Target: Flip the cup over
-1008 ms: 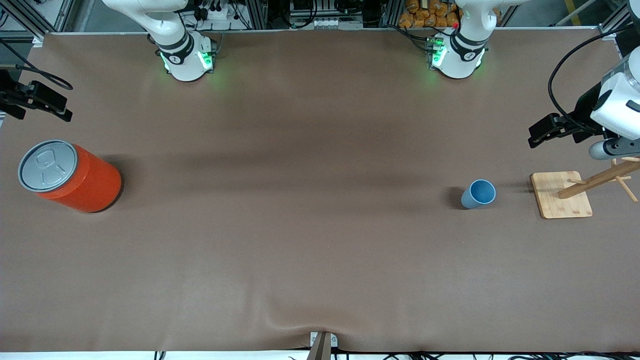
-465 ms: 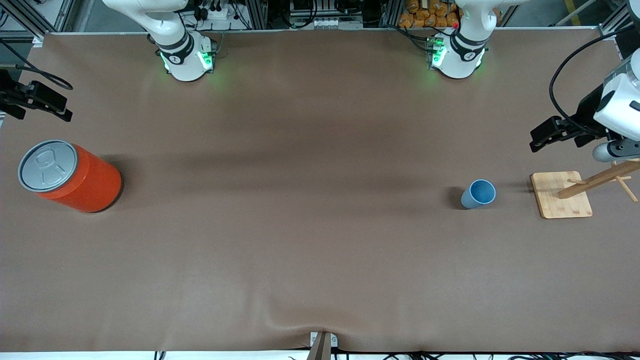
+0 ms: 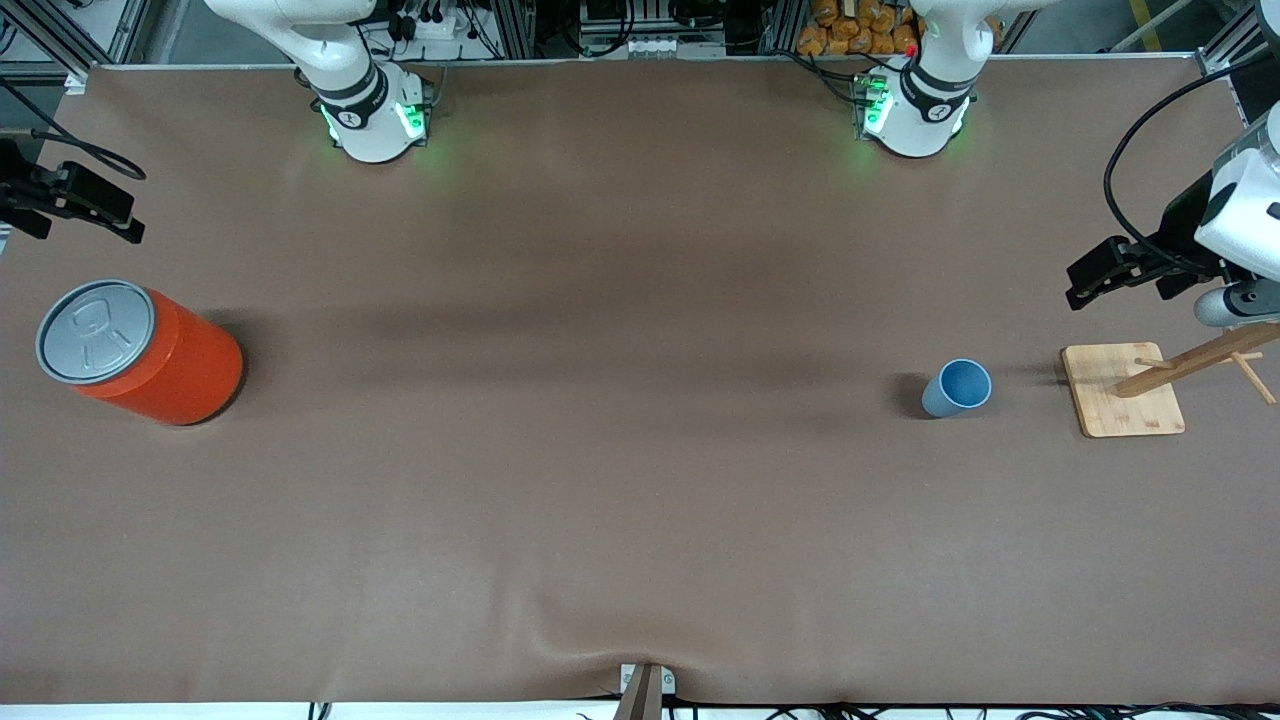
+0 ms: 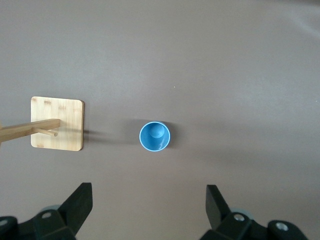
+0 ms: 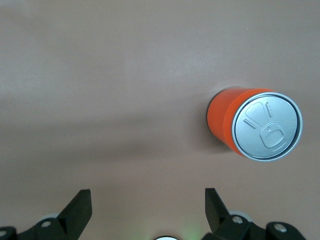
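Brown-covered table [image 3: 600, 480] bearing three items: an upright blue cup [image 3: 957, 388] (mouth up), a wooden stand [image 3: 1122, 390] beside it toward the left arm's end, and an orange-red can [image 3: 140, 352] toward the right arm's end.

Cup [image 3: 957, 388] upright on table [image 3: 600, 480], near wooden stand [image 3: 1122, 388]

A wide brown mat [image 3: 620, 480] covers the whole table, slightly wrinkled at its near edge. Along the top, aluminium framing [image 3: 520, 25] and cables crowd the background, with soft shadows banding the mat.
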Robot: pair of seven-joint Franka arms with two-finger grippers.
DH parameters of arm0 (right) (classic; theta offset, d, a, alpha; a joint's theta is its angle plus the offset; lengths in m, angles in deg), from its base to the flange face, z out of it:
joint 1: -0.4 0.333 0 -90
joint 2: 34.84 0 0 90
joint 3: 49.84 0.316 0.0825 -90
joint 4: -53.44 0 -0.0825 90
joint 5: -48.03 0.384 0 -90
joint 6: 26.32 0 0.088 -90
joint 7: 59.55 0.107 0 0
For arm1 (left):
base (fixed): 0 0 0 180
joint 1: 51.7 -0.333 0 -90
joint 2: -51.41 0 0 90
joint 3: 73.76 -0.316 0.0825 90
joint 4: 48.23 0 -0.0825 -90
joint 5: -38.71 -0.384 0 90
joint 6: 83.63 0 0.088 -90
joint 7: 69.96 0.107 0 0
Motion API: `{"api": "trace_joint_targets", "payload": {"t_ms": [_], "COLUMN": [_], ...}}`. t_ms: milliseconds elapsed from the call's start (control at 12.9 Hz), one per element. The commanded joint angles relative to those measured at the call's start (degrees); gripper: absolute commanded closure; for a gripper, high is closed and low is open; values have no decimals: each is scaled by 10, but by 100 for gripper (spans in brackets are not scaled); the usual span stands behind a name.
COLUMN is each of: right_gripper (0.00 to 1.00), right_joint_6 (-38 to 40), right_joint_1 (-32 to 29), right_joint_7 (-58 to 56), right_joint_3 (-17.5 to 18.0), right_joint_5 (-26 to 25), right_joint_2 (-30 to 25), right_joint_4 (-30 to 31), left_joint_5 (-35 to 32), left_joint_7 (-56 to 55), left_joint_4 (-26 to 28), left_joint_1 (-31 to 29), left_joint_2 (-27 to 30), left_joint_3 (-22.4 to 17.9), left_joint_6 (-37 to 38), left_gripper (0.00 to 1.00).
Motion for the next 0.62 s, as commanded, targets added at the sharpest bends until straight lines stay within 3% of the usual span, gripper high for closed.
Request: {"api": "trace_joint_targets", "payload": {"t_ms": [0,233,543], "right_gripper": [0,0,0], "right_joint_6": [9,9,9], "right_joint_1": [-9,-9,-9], "right_joint_7": [-6,-6,-6], "right_joint_3": [0,0,0], "right_joint_5": [10,10,10], "right_joint_2": [6,6,6], "right_joint_4": [-14,-14,-14], "left_joint_5": [-14,-13,-14], "left_joint_7": [-3,5,16], "left_joint_4": [10,43,40], "left_joint_1": [-2,-3,-3], "left_joint_2": [11,41,45], "left_joint_3": [4,4,4], "left_joint_6": [3,6,11], "left_gripper": [0,0,0]}}
